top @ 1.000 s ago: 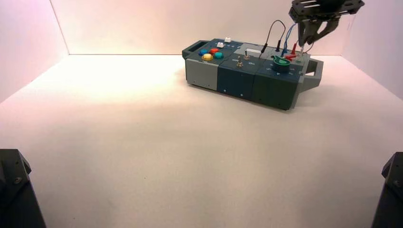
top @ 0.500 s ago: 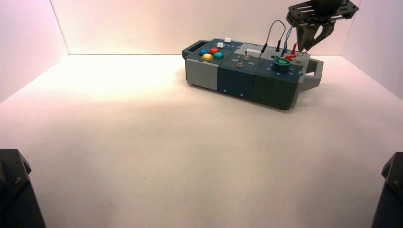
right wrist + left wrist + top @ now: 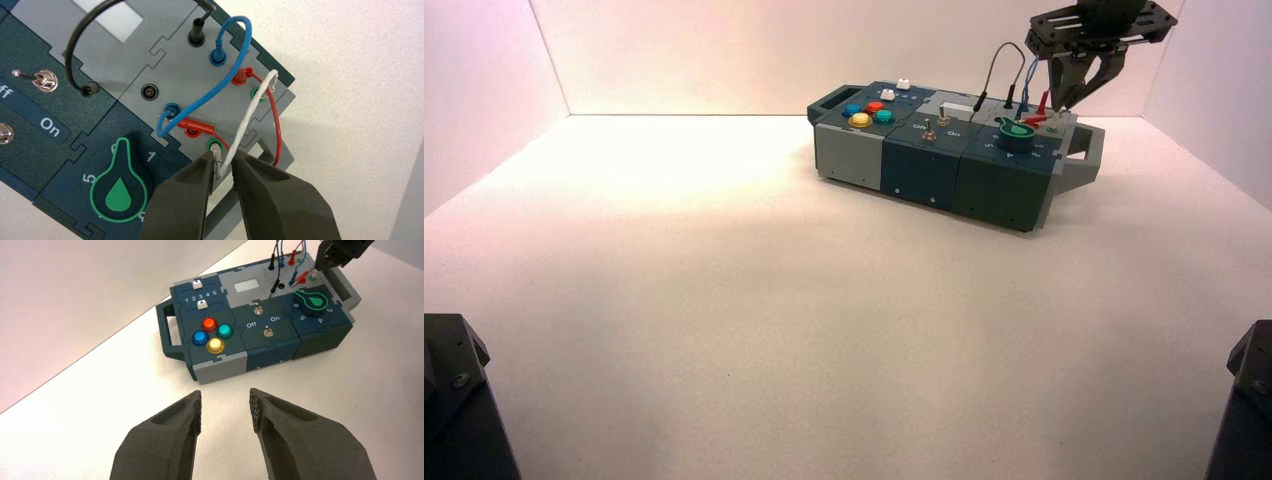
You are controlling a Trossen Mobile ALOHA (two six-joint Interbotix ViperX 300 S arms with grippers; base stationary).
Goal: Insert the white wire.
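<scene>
White wire: braided-looking lead [image 3: 248, 117] at the box's right end, running from one green-ringed socket [image 3: 258, 95] to a white plug [image 3: 216, 151] at the other [image 3: 212, 144]; whether that plug is seated, I cannot tell.
Right gripper: over the box's right end [image 3: 223, 159], fingers slightly apart, one on each side of the white wire near the plug; a firm hold cannot be confirmed.
Red wire: beside the white one [image 3: 277, 127], one red plug [image 3: 196, 126] lying tilted across a red-ringed socket.
Blue wire: looped above the grey panel [image 3: 210, 94].
Left gripper: open, parked at the table's near left [image 3: 225, 396].
</scene>
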